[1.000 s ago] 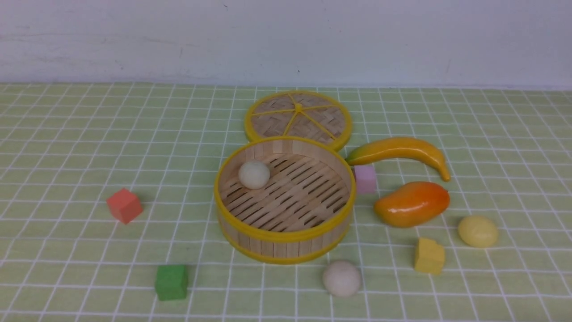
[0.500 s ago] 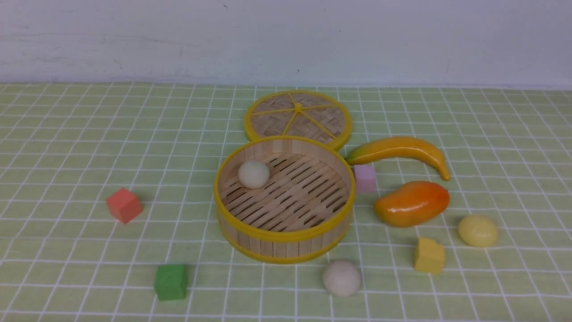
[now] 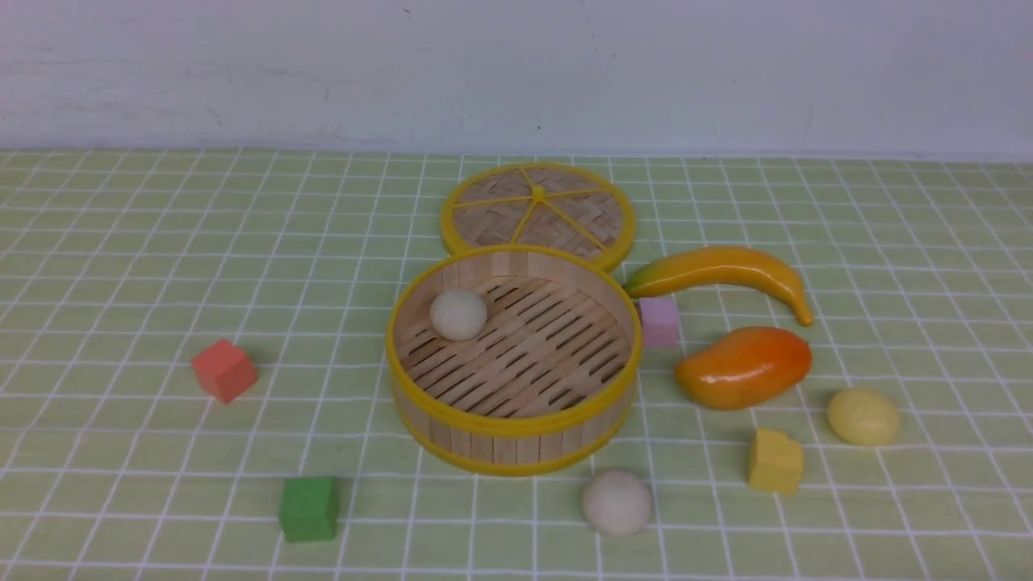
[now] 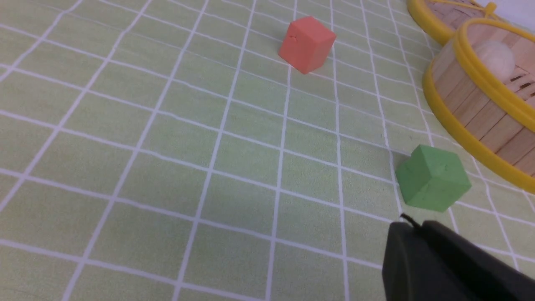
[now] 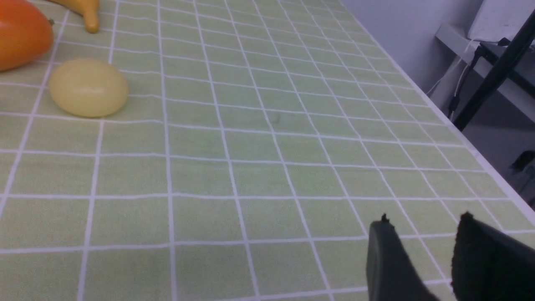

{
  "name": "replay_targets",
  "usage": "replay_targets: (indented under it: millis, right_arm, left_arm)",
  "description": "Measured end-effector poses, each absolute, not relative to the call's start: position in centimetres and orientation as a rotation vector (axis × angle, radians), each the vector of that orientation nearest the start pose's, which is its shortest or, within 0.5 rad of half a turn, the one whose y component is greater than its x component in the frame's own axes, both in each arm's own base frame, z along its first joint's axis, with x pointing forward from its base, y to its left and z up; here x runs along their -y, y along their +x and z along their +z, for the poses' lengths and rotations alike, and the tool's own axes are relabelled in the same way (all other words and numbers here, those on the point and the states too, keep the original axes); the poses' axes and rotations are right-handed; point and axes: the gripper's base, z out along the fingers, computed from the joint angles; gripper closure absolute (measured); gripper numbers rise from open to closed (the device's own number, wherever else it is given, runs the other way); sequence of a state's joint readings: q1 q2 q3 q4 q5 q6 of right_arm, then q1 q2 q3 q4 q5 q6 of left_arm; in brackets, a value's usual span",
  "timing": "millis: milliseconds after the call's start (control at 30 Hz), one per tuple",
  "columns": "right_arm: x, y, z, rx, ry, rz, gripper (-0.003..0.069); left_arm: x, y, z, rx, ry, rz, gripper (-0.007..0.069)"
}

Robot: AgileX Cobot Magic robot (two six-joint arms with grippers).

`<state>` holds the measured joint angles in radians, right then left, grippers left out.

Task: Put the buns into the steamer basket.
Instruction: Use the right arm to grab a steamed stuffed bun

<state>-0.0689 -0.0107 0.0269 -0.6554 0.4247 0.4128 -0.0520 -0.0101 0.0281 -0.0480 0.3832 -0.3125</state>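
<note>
Steamer basket: the round bamboo steamer basket with yellow rims (image 3: 513,420) stands mid-worktop, open, its slatted floor showing.
Bun inside: one off-white round bun (image 3: 458,315) rests on the slats near the basket's far-left wall.
Buns outside: a second off-white round bun (image 3: 617,502) lies on the worktop just in front of the basket, toward its right. The pale yellow round bun (image 3: 863,417) lies well to the right, beyond the orange mango (image 3: 744,367).
Lid: the flat woven bamboo lid with yellow spokes (image 3: 538,211) lies just behind the basket.
Other things: a yellow banana (image 3: 726,270) and a pink cube (image 3: 659,322) sit by the basket's right side. A yellow cube (image 3: 775,461) lies in front of the mango. A red cube (image 3: 224,370) and a green cube (image 3: 309,508) lie to the left.
Worktop: green cloth with a white grid (image 3: 121,242).
Left pincer: the left pincer (image 4: 413,225) is above the cloth near the green cube, dark fingers together, holding nothing.
Right pincer: the right pincer (image 5: 425,217) is over bare cloth apart from the yellow bun, fingers slightly apart, empty.
</note>
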Motion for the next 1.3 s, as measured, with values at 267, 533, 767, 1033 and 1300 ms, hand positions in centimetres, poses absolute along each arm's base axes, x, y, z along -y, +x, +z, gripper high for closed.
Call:
replay_targets:
  millis: [267, 533, 767, 1033, 1300]
  right_arm:
    - [2.7, 4.9, 17.5, -1.854, 0.044, -0.449, 0.0418]
    - [2.8, 4.9, 17.6, -1.836, 0.013, -0.479, 0.0418]
    - [1.7, 5.5, 19.3, -1.641, -0.191, -0.511, 0.0418]
    - [-0.5, 5.6, 20.9, -1.377, -0.523, -0.542, 0.0418]
    - [-2.8, 5.1, 21.8, -1.204, -0.62, -0.311, 0.0418]
  left_arm:
    - [0.4, 5.2, 17.0, -1.875, -0.276, -0.296, 0.0596]
    - [0.4, 5.2, 17.0, -1.875, -0.276, -0.296, 0.0585]
    - [0.4, 5.2, 17.0, -1.875, -0.276, -0.296, 0.0578]
    - [0.4, 5.2, 17.0, -1.875, -0.276, -0.296, 0.0571]
    - [0.4, 5.2, 17.0, -1.875, -0.276, -0.296, 0.0567]
